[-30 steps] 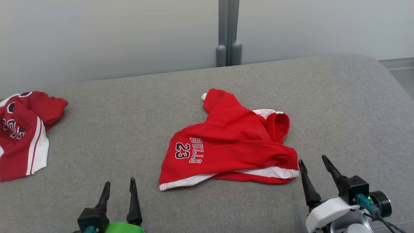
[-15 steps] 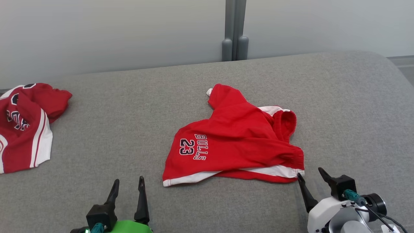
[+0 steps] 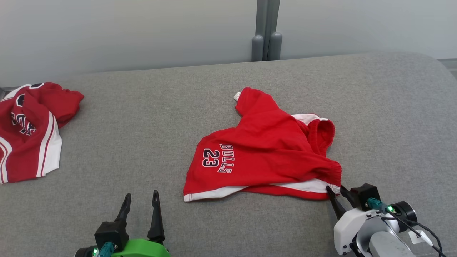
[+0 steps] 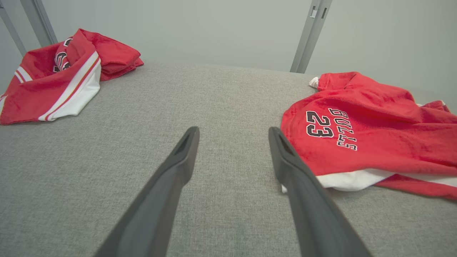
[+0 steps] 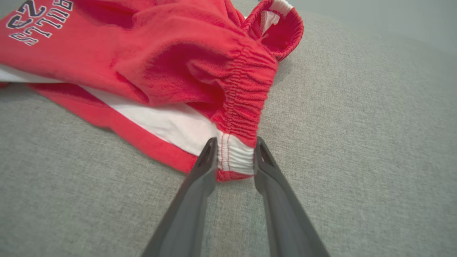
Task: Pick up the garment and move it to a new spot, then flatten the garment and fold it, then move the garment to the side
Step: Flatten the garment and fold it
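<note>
While a second red garment (image 3: 28, 132) lies crumpled at the far left of the grey cushion (image 3: 125, 117), the left gripper (image 3: 141, 193) hovers with its fingers spread wide, holding nothing. The red shorts (image 3: 264, 150) lie rumpled mid-cushion, and the right gripper (image 3: 335, 187) is closing its fingertips around their near right waistband corner.
</note>
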`<state>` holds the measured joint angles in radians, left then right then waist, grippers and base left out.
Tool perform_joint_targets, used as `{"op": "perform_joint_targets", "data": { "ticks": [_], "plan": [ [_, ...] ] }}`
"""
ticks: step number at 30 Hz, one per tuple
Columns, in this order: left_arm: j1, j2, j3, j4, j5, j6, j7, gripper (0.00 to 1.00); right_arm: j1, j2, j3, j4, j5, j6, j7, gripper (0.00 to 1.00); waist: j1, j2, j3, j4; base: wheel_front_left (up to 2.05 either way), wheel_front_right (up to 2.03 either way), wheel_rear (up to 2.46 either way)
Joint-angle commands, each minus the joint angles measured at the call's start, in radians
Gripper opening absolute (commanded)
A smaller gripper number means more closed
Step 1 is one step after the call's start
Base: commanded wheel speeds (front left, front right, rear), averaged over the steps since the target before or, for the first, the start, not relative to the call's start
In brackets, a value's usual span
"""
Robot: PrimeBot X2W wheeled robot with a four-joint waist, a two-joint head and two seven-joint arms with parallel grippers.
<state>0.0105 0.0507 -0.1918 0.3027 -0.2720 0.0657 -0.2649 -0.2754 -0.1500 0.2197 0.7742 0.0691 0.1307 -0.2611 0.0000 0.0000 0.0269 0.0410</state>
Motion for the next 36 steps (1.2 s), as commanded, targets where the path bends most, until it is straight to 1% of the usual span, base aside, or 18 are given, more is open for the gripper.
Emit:
{"op": "perform_joint_targets", "data": {
  "ticks": [1, 3, 4, 5, 10, 11, 13, 15, 24, 27, 31, 36],
  "plan": [
    [-0.014, 0.006, 0.003, 0.003, 0.002, -0.003, 0.000, 1.00, -0.017, -0.006, 0.008, 0.008, 0.014, 0.000, -0.004, 0.32, 0.0000, 0.0000, 0.003, 0.002, 0.00, 0.00, 0.00],
    [-0.014, 0.007, 0.003, 0.004, 0.002, -0.001, 0.000, 1.00, -0.020, -0.006, 0.013, 0.006, 0.020, 0.000, -0.004, 0.14, 0.0000, 0.0000, 0.004, 0.002, 0.00, 0.00, 0.00],
    [-0.014, 0.007, 0.003, 0.004, 0.002, -0.001, 0.000, 1.00, -0.020, -0.006, 0.013, 0.006, 0.020, 0.000, -0.004, 0.14, 0.0000, 0.0000, 0.004, 0.002, 0.00, 0.00, 0.00],
    [-0.013, 0.006, 0.002, 0.006, 0.001, -0.001, 0.000, 1.00, -0.019, -0.007, 0.015, 0.005, 0.022, 0.000, -0.004, 0.00, 0.0000, 0.0000, 0.004, 0.002, 0.00, 0.00, 0.00],
    [-0.019, 0.007, -0.024, 0.029, -0.008, -0.028, 0.012, 1.00, -0.012, -0.011, 0.016, -0.008, 0.036, 0.000, -0.004, 0.00, 0.0000, 0.0000, 0.005, -0.004, 0.00, 0.00, 0.00],
    [-0.025, 0.007, -0.047, 0.049, -0.007, -0.049, 0.031, 1.00, -0.009, -0.012, 0.012, -0.017, 0.040, 0.000, -0.004, 0.00, 0.0000, 0.0000, 0.007, -0.007, 0.00, 0.00, 0.00],
    [-0.034, 0.006, -0.077, 0.075, -0.003, -0.077, 0.054, 1.00, -0.008, -0.015, 0.009, -0.023, 0.042, 0.000, -0.004, 0.00, 0.0000, 0.0000, 0.009, -0.008, 0.00, 0.00, 0.00],
    [-0.051, 0.006, -0.100, 0.107, -0.003, -0.095, 0.074, 1.00, -0.008, -0.016, 0.007, -0.027, 0.044, 0.000, -0.004, 0.00, 0.0000, 0.0000, 0.012, -0.009, 0.00, 0.00, 0.00],
    [-0.181, 0.002, -0.163, 0.319, -0.025, -0.137, 0.097, 1.00, -0.026, -0.011, 0.012, -0.037, 0.045, 0.000, -0.004, 0.00, 0.0000, 0.0000, 0.027, -0.020, 0.00, 0.00, 0.00],
    [-0.222, 0.001, -0.181, 0.387, -0.051, -0.148, 0.090, 1.00, -0.032, -0.009, 0.015, -0.039, 0.047, 0.000, -0.004, 0.00, 0.0000, 0.0000, 0.032, -0.028, 0.00, 0.00, 0.00],
    [-0.262, 0.001, -0.218, 0.461, -0.126, -0.164, 0.085, 1.00, -0.036, -0.008, 0.020, -0.042, 0.050, 0.000, -0.004, 0.00, 0.0000, 0.0000, 0.037, -0.036, 0.00, 0.00, 0.00],
    [-0.304, 0.001, -0.284, 0.502, -0.201, -0.179, 0.048, 1.00, -0.036, -0.010, 0.020, -0.044, 0.051, 0.000, -0.004, 0.00, 0.0000, 0.0000, 0.042, -0.043, 0.00, 0.00, 0.00]
  ]
}}
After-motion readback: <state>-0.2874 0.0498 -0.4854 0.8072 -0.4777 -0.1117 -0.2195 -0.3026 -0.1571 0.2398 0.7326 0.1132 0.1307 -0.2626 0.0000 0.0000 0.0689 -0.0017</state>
